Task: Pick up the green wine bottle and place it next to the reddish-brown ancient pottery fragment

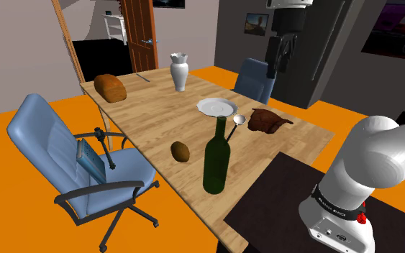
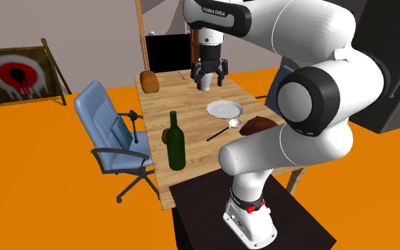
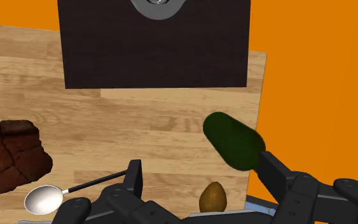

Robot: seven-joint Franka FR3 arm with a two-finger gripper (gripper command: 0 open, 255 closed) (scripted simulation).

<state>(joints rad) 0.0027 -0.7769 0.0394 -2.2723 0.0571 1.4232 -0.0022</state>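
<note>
Standing near table (image 1: 157,115) edge: green bottle (image 1: 216,162), spread-fingered pincer (image 2: 210,79) well apart.

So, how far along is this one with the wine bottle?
Done: nothing yet. The green bottle stands upright near the table's edge, well apart from the reddish-brown pottery fragment. In hand: the gripper hangs open and empty high above the table. Left: come down to the bottle, grasp it, carry it across and set it beside the fragment.
</note>
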